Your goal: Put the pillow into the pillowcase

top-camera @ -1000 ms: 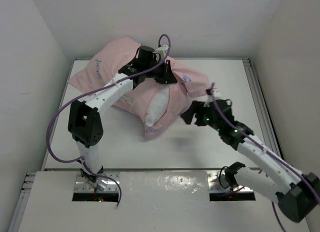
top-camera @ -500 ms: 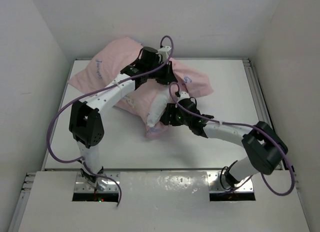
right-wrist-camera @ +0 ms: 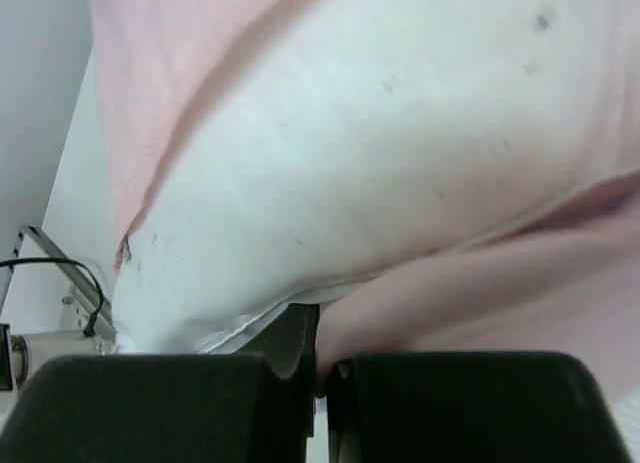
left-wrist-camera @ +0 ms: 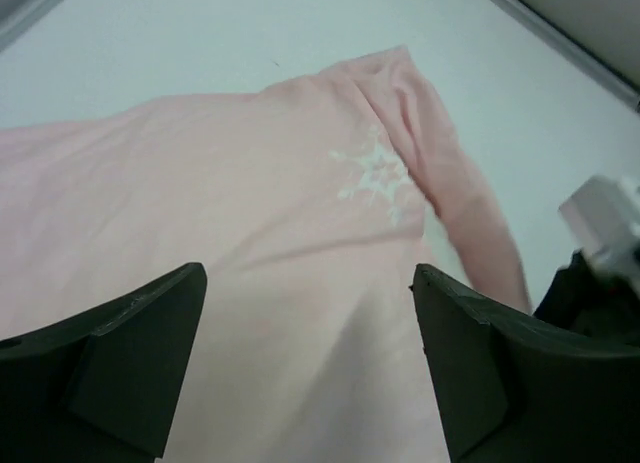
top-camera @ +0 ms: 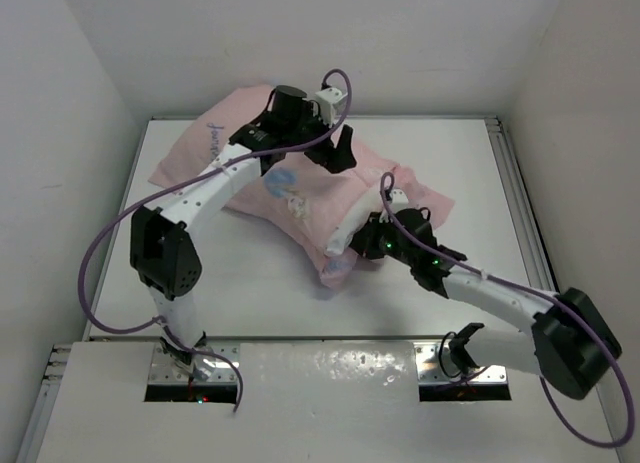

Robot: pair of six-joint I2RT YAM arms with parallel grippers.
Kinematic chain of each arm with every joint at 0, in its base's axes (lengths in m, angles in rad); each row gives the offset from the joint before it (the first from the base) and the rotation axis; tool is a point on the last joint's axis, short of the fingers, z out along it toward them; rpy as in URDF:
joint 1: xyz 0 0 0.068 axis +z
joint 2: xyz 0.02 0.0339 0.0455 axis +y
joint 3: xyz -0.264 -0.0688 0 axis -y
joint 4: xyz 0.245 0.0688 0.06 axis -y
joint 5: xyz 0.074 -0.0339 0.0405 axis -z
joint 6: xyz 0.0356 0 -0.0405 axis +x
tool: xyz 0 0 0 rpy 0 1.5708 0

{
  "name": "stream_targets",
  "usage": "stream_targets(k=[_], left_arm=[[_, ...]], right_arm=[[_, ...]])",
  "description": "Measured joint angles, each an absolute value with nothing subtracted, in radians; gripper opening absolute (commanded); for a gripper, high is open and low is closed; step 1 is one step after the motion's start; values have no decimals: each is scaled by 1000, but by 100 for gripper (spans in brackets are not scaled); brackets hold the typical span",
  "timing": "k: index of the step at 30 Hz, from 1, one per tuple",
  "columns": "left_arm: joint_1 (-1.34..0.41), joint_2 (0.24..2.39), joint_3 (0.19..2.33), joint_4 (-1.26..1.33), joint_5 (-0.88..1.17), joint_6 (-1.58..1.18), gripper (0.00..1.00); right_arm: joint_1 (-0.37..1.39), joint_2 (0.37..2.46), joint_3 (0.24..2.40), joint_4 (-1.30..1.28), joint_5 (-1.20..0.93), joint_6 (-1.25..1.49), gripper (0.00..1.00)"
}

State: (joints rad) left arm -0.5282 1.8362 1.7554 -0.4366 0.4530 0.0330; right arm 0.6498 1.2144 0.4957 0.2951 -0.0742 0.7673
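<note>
The pillowcase (top-camera: 195,153) lies across the back of the table with its pale pink side out and a faint print showing through. Only a white corner of the pillow (top-camera: 341,240) sticks out of its opening at the front. My left gripper (top-camera: 340,153) hovers open just above the case, nothing between its fingers. In the left wrist view the pink pillowcase (left-wrist-camera: 250,183) with a white snowflake fills the space under the left gripper (left-wrist-camera: 310,363). My right gripper (top-camera: 370,246) is shut on a fold of the pillowcase (right-wrist-camera: 480,293) at the opening, beside the pillow (right-wrist-camera: 350,153); the right gripper (right-wrist-camera: 325,373) pinches pink cloth.
The white table (top-camera: 250,283) lies between white walls on the left, back and right. A metal rail (top-camera: 515,183) runs along the right edge. The left arm's purple cable (top-camera: 100,243) loops out over the left side.
My left gripper has opened and let go of the pillowcase. My right gripper has shut on the case's edge and drawn it right and forward. Less white pillow shows now.
</note>
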Motion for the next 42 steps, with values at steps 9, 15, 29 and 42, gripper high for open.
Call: stream_targets(k=[9, 15, 29, 42], left_arm=[[-690, 1617, 1626, -590, 487, 442, 56], [-807, 1660, 1387, -582, 526, 471, 77], [-701, 1832, 1316, -310, 276, 263, 18], [-740, 1895, 1302, -269, 280, 244, 65]], right_arm=[[547, 997, 444, 175, -155, 731, 0], [538, 992, 442, 110, -162, 734, 0], [537, 729, 308, 15, -164, 742, 0], [572, 734, 268, 118, -215, 721, 0]])
